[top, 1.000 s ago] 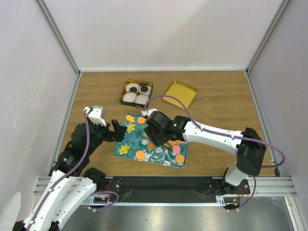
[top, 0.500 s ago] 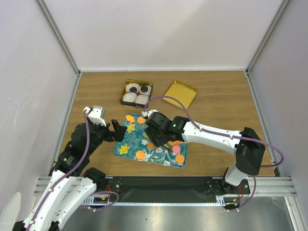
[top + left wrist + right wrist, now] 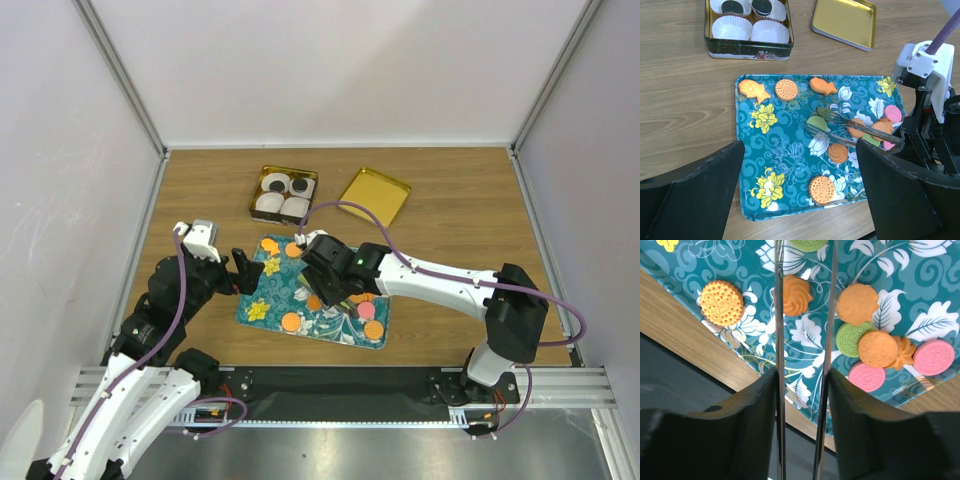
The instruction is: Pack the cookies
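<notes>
Mostly the cookies (image 3: 822, 189) are lying loose on the tray (image 3: 775, 165): orange ones along its far edge and near corner, with pink, green and orange ones overlapping in a cluster at its right side. Two black cookies (image 3: 732, 6) are sitting in white cups (image 3: 770, 31) inside the tin (image 3: 747, 50) beyond the tray; the other two cups are showing only white. The right gripper (image 3: 803, 377) is reaching over the tray, its fingers pressing on a pair of metal tongs (image 3: 779, 315). The tong tips are flanking a green cookie (image 3: 816, 122) near the tray's middle; whether they are touching it I cannot tell. An orange swirl cookie (image 3: 795, 292) is showing between the tong arms in the right wrist view. The left gripper (image 3: 800, 150) is hanging at the tray's left edge, fingers spread wide, holding nothing. A gold lid (image 3: 844, 22) is lying flat on the table (image 3: 685, 100), right of the tin and apart from it.
</notes>
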Available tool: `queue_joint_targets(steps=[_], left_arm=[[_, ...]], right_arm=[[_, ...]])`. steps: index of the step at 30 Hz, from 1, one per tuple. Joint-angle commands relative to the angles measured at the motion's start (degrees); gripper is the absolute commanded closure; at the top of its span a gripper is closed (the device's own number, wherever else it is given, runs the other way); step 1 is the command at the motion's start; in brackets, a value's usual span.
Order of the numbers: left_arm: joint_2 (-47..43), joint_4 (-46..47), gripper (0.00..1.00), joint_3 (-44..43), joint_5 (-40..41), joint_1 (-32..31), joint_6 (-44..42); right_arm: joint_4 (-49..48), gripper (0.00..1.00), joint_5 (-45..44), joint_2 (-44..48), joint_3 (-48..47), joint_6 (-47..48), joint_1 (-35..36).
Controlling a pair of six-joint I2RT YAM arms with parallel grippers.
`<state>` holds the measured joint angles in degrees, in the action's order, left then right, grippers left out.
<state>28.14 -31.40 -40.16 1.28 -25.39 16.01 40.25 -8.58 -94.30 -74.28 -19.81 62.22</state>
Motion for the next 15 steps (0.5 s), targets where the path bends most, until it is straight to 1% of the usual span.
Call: queue_joint_targets(steps=[1, 2, 7, 9, 15], left_arm=[[0.3, 1.6, 0.00, 0.1, -0.1, -0.3, -0.5], [0.2, 1.6, 0.00, 0.1, 0.0, -0.3, -0.5], [0.1, 1.4, 0.00, 0.1, 0.2, -0.3, -0.5], [0.0, 1.5, 0.00, 0.1, 0.2, -0.3, -0.5], [0.0, 1.4, 0.00, 0.1, 0.4, -0.3, -0.5]], right_arm=[[-0.4, 0.55, -0.2, 0.3, -0.6, -0.2, 0.4], [0.0, 0.59, -0.4, 0.4, -0.8, -0.1, 0.5], [1.2, 0.66, -1.4, 1.8, -3.7, 1.0, -0.2], [1.2, 0.67, -1.1, 2.5, -4.7, 1.5, -1.4], [-0.7, 0.67, 0.5, 1.6, -11.8, 3.7, -6.1]])
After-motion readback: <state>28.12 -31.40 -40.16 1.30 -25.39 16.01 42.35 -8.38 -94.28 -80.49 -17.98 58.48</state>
